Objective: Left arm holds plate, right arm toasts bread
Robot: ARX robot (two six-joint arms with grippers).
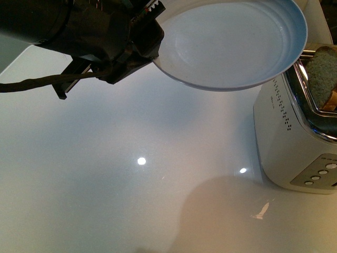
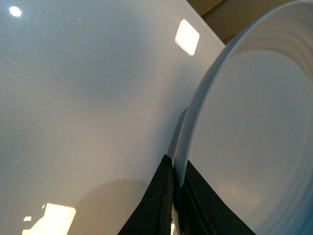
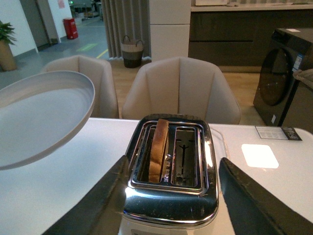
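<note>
My left gripper (image 1: 150, 26) is shut on the rim of the pale blue-grey plate (image 1: 231, 42) and holds it up in the air, tilted, beside the toaster. In the left wrist view the black fingers (image 2: 159, 196) pinch the plate (image 2: 254, 137) edge from both sides. The bread (image 1: 322, 71) stands upright in one slot of the white and chrome toaster (image 1: 295, 137), its top sticking out. In the right wrist view my right gripper (image 3: 171, 196) is open, one finger either side of the toaster (image 3: 171, 196), with the bread (image 3: 159, 147) in one slot and the plate (image 3: 39, 117) beside it.
The white tabletop (image 1: 105, 174) carries the toaster near its right edge. Beige chairs (image 3: 181, 88) stand beyond the table. A black cable (image 1: 31, 83) trails from the left arm. The toaster's other slot (image 3: 186, 156) has no bread in it.
</note>
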